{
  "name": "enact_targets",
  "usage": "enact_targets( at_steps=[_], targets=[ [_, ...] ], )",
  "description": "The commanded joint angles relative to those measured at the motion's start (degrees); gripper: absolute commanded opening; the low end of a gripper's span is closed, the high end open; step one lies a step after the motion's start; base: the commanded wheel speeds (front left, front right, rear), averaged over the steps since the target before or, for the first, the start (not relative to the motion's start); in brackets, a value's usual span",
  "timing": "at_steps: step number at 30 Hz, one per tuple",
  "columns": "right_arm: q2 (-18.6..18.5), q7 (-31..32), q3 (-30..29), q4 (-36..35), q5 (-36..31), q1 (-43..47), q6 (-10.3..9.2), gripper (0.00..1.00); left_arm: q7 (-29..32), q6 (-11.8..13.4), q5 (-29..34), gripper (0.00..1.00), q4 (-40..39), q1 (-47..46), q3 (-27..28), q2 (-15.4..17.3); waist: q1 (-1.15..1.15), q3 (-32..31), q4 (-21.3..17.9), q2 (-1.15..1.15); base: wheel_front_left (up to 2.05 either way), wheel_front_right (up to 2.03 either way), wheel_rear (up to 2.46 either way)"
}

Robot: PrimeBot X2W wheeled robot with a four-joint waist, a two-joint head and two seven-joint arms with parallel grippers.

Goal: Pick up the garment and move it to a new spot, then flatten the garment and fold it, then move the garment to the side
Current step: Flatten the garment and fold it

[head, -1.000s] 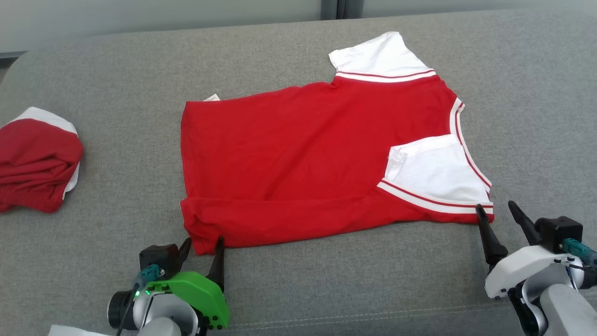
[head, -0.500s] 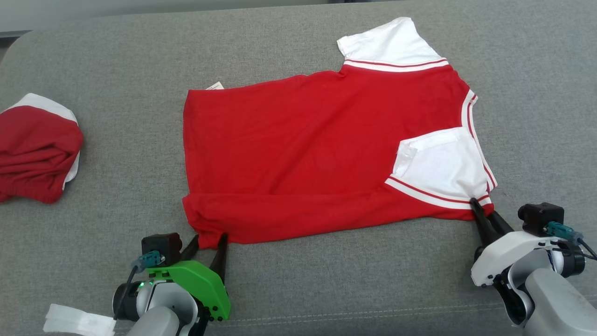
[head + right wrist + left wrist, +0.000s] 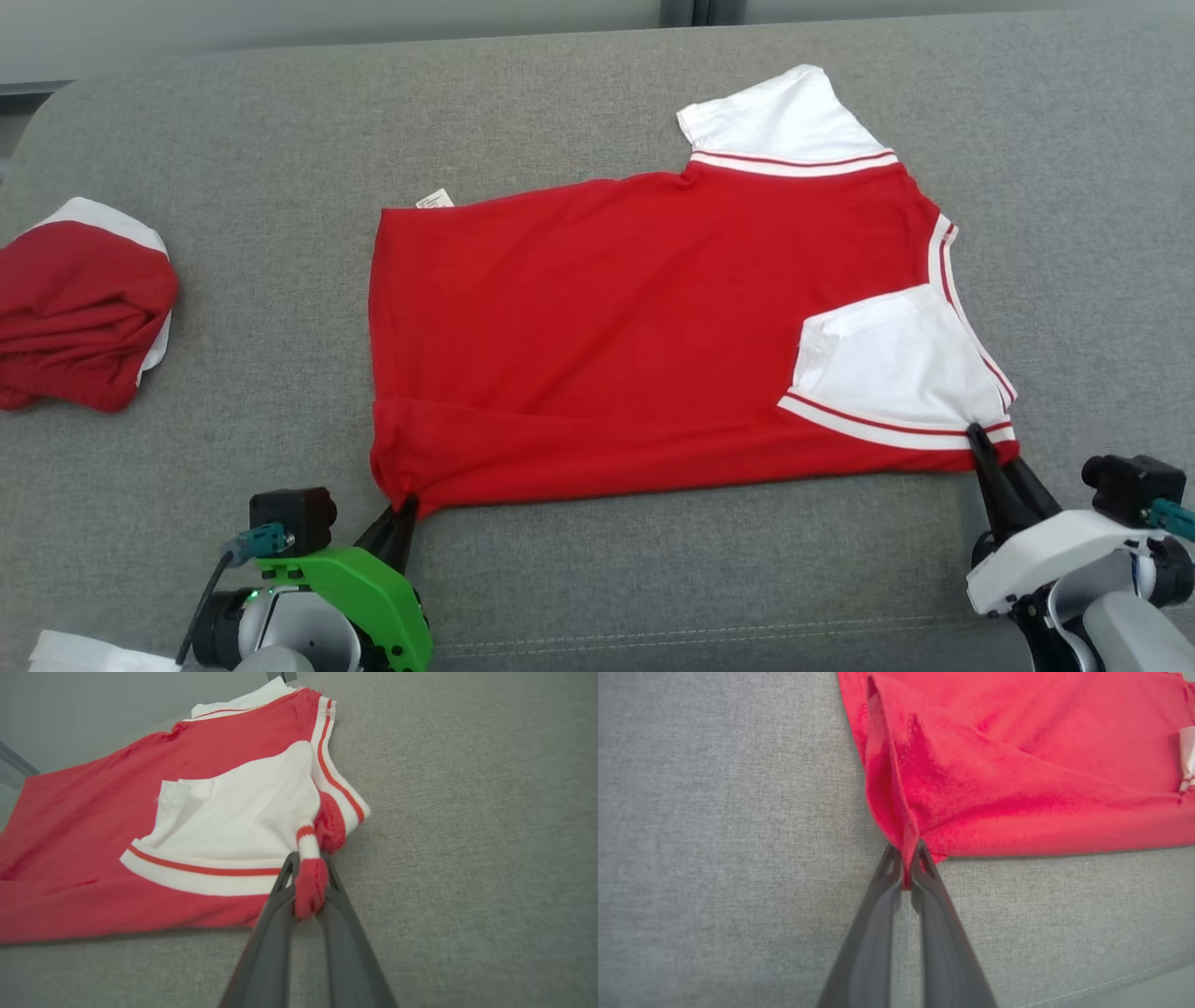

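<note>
Head view: the shirt (image 3: 635,317) lies flat mid-couch (image 3: 233,140), collar toward the right edge, with a bundle (image 3: 79,308) at the left edge. The left gripper (image 3: 403,511) is clamped on the shirt's near hem corner, and the right gripper (image 3: 980,439) on its near shoulder corner. Left wrist view: the fingers (image 3: 882,896) pinch a red fold of hem. Right wrist view: the fingers (image 3: 275,914) pinch bunched red cloth below the white-and-red trim.

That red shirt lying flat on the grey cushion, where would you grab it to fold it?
Probably the two near corners, from the robot's side: the red shirt lies flat with its long near edge free. The left gripper pinches the hem corner, the right gripper the shoulder corner.
</note>
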Motion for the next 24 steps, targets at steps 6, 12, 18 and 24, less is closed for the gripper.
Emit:
enact_targets(
  at_steps=[6,12,18,24],
  targets=[
    [3.0,-0.2,-3.0,-4.6,-0.8,6.6,-0.12,0.00,2.9,2.6,-0.8,0.00,-5.2,3.1,0.7,3.1,0.00,-0.3,-0.9,0.00,0.00,0.00,0.00],
    [5.9,1.6,-4.3,-6.5,-1.8,9.1,-0.11,0.87,4.7,4.7,-1.7,0.00,-8.3,5.3,1.3,4.1,0.00,-0.1,-2.0,0.00,0.00,0.00,0.00],
    [6.5,1.8,-7.0,-7.2,-3.4,8.8,-0.10,1.00,4.8,5.9,-1.4,1.00,-9.4,5.9,1.5,4.2,0.00,-0.7,-1.9,0.00,0.00,0.00,0.00],
    [6.3,1.2,-12.0,-9.1,-5.4,8.4,-0.10,1.00,1.0,8.7,0.1,1.00,-10.8,5.6,3.6,4.2,0.00,-1.3,-1.6,0.00,0.00,0.00,0.00]
  ],
)
